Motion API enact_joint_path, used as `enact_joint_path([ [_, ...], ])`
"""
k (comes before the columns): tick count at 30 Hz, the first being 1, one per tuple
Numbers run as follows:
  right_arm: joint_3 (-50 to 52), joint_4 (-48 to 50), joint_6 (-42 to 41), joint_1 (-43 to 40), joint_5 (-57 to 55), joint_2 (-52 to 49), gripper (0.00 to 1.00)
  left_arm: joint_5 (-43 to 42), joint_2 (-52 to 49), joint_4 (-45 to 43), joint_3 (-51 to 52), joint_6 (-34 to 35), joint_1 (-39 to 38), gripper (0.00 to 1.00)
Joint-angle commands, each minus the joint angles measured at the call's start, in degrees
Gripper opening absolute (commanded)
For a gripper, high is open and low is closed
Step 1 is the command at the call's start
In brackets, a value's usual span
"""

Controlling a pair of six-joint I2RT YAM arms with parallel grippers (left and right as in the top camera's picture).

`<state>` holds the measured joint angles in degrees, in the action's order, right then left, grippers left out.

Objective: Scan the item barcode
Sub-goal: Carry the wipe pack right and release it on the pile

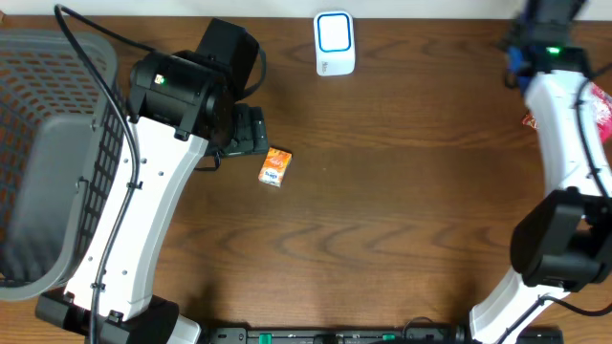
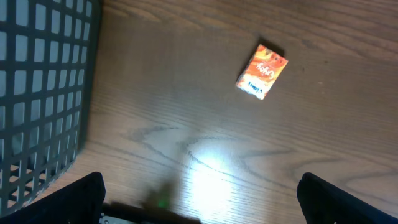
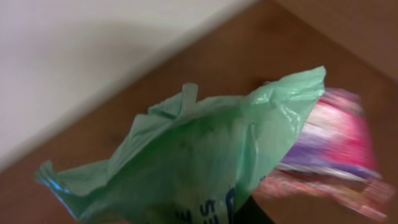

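Mid-table, the orange packet [image 1: 274,167] lies just at five o'clock of the left claw [image 1: 247,129], jaws wide, long axis near twelve-to-six. The right claw [image 3: 246,215], far off, grips a green bag [image 3: 186,155].

I see a green crinkly plastic bag [image 3: 186,155] filling the middle of the right wrist frame, all bunched up. A small orange packet [image 1: 274,167] lies flat, left of middle in the overhead frame. A white scanner box with a blue ring [image 1: 335,43] sits at the top middle.

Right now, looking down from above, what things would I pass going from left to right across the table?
Grey basket → small orange box → white scanner → pink packet at the right edge.
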<state>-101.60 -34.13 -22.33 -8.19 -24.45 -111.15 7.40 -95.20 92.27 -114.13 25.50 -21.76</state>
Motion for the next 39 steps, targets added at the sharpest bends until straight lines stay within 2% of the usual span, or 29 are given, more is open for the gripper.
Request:
enact_joint_path([
  [1,0.2,-4.2,1.8,-5.3,-8.0,-2.2,0.01,0.1,0.0,2.8,-0.5,0.2,0.2,0.98],
  [6,0.2,-9.4,1.8,-15.8,-9.0,-6.3,0.01,0.1,0.0,2.8,-0.5,0.2,0.2,0.98],
  [13,0.2,-11.6,1.8,-23.1,-5.2,-11.8,0.02,0.1,0.0,2.8,-0.5,0.2,0.2,0.98],
  [14,0.2,-11.7,1.8,-23.8,-4.3,-12.6,0.03,0.1,0.0,2.8,-0.5,0.2,0.2,0.98],
  [16,0.2,-11.8,1.8,-24.7,-2.3,-13.4,0.12,0.1,0.0,2.8,-0.5,0.2,0.2,0.98],
  [19,0.2,-12.0,1.8,-25.6,-0.2,-13.4,0.38,0.1,0.0,2.8,-0.5,0.2,0.2,0.98],
  [20,0.2,-12.1,1.8,-25.6,-0.1,-13.2,0.56,0.1,0.0,2.8,-0.5,0.2,0.2,0.98],
  [21,0.2,-12.3,1.8,-25.6,0.0,-13.0,0.86,0.1,0.0,2.8,-0.5,0.2,0.2,0.98],
  [22,0.2,-12.7,1.8,-25.6,0.0,-12.8,0.99,0.1,0.0,2.8,-0.5,0.2,0.2,0.98],
  [27,0.2,-15.5,1.8,-25.3,1.8,-10.2,0.99,0.1,0.0,2.8,-0.5,0.2,0.2,0.98],
  [31,0.2,-15.6,1.8,-25.0,16.3,-5.4,0.99,0.1,0.0,2.8,-0.5,0.2,0.2,0.98],
  [34,0.2,-15.9,1.9,-24.8,34.1,-1.6,0.99,0.1,0.0,2.8,-0.5,0.2,0.2,0.98],
  [39,0.2,-16.8,7.6,-23.1,64.2,0.7,0.99,0.1,0.0,2.8,-0.5,0.2,0.2,0.98],
])
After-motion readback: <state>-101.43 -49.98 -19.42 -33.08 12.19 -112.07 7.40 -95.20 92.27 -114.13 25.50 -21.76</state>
